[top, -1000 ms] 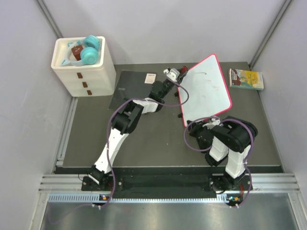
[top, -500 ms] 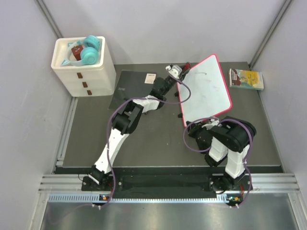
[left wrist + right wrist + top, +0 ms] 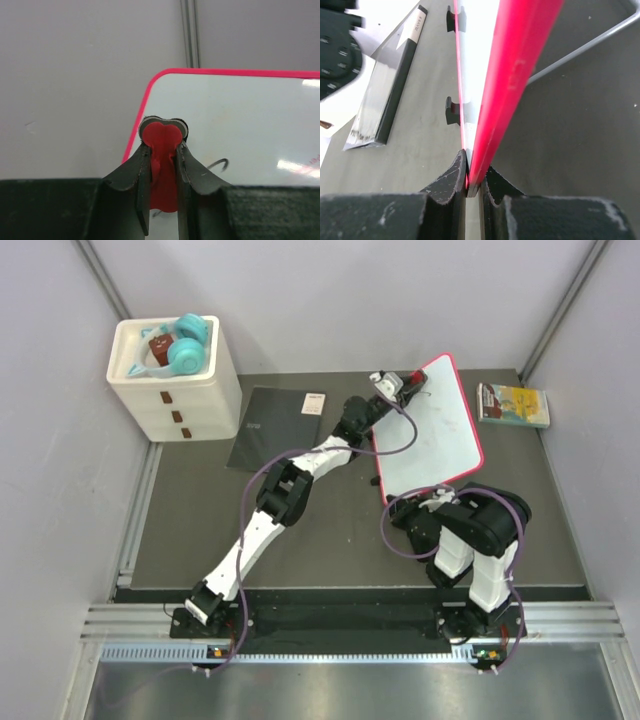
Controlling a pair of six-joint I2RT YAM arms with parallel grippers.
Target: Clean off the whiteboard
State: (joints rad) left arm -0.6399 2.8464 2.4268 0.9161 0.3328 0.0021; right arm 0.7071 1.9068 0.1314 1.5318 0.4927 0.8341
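The whiteboard (image 3: 437, 435), white with a pink-red frame, stands tilted at the middle right of the table. My right gripper (image 3: 432, 497) is shut on its near edge, and the wrist view shows the jaws clamping the red frame (image 3: 520, 75) from both sides (image 3: 474, 172). My left gripper (image 3: 404, 383) hovers at the board's far left corner, shut on a red eraser (image 3: 161, 132) with a grey pad. Just past the eraser, the board (image 3: 250, 115) bears a short dark scribble (image 3: 220, 165).
A flat black notebook (image 3: 272, 425) lies left of the board. A white drawer box (image 3: 175, 390) topped with teal headphones (image 3: 188, 345) stands at the back left. A yellow-green book (image 3: 513, 405) lies at the back right. Small black feet (image 3: 451, 111) show under the board.
My left arm has stretched to the right and farther back, carrying the eraser from the board's left edge to its far left corner. The right arm and the board have not moved.
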